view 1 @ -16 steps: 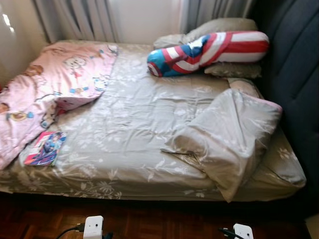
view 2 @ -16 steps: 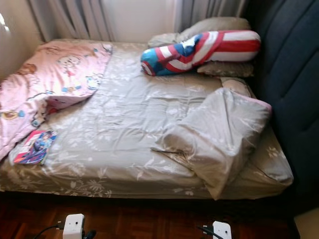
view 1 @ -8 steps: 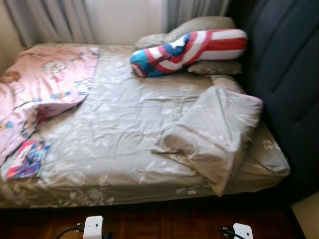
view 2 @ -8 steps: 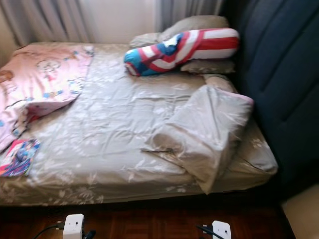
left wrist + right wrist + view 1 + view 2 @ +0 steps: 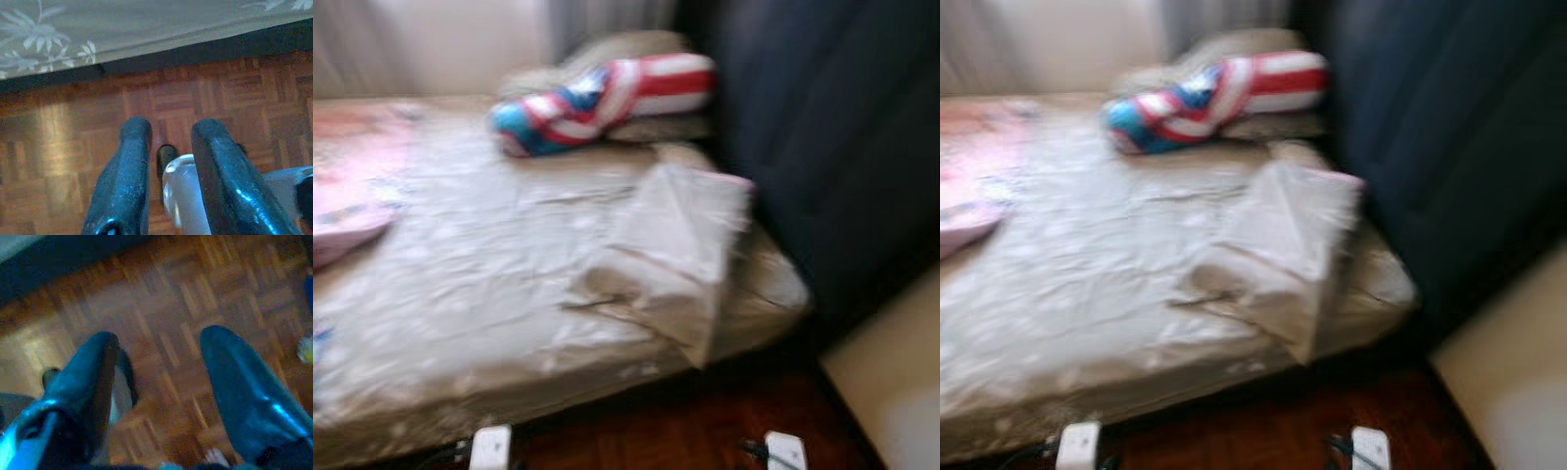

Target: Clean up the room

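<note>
Since a second ago the camera has swung rightward, so the bed is shifted left and blurred, and more of the dark headboard is seen. A crumpled beige duvet is heaped at the mattress corner near the headboard; it is judged soft, light and floppy, best taken by a folded edge. Behind it a striped bolster is laid on pillows. Left gripper and right gripper are held over parquet, fingers apart, empty.
</note>
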Motion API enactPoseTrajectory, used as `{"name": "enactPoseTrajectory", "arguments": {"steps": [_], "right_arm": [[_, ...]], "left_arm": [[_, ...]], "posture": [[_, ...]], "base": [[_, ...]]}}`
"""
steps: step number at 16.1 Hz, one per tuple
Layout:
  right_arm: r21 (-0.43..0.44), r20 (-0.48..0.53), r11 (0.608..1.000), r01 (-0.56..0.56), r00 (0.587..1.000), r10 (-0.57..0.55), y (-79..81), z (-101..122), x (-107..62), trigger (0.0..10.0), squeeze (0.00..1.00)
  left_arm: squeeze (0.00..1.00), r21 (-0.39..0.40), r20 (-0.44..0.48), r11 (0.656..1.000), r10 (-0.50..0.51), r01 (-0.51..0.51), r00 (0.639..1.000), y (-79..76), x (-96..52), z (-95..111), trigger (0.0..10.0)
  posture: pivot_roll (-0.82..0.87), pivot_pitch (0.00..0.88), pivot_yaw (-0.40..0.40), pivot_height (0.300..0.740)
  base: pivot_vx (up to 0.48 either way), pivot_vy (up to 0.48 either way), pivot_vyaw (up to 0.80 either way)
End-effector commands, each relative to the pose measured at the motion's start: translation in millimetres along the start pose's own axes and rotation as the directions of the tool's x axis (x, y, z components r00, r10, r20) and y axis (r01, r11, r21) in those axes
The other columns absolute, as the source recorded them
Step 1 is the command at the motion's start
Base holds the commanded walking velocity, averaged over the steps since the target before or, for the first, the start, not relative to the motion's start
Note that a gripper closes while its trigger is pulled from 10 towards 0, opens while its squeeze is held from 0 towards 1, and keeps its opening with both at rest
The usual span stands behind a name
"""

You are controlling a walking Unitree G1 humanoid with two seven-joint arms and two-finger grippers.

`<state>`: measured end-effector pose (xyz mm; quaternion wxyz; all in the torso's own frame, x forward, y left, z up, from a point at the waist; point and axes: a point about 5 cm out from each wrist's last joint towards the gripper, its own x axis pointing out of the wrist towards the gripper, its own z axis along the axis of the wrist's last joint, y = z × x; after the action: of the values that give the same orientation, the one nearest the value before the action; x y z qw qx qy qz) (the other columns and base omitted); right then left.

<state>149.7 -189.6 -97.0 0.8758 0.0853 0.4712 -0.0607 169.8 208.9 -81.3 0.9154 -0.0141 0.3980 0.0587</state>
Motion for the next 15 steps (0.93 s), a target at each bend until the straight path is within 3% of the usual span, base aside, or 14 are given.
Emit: {"name": "enactPoseTrajectory", "arguments": {"steps": [1, 9, 15], "right_arm": [[0.001, -0.008, 1.0, 0.02, 1.0, -0.02, -7.3, -2.1, -1.4, 10.0, 0.0], [-0.007, -0.007, 1.0, 0.013, 1.0, -0.013, -7.2, -2.7, -1.7, 10.0, 0.0], [-0.007, -0.008, 1.0, 0.012, 1.0, -0.012, -6.5, -3.3, -1.7, 10.0, 0.0]], "left_arm": [[0.0, -0.008, -0.006, 1.0, -0.01, 0.01, 1.0, -5.1, 0.4, -0.9, 10.0], [0.0, -0.013, -0.011, 1.0, -0.016, 0.016, 1.0, -7.1, 0.3, -2.0, 10.0], [0.0, -0.006, -0.011, 1.0, -0.021, 0.021, 1.0, -6.0, 0.1, -2.2, 10.0]], "posture": [[0.04, 0.069, -0.054, 0.74], [0.03, 0.052, -0.05, 0.74], [0.03, 0.042, -0.043, 0.74]], "base": [[0.0, 0.0, 0.0], [0.0, 0.0, 0.0], [0.28, 0.0, 0.0]]}}
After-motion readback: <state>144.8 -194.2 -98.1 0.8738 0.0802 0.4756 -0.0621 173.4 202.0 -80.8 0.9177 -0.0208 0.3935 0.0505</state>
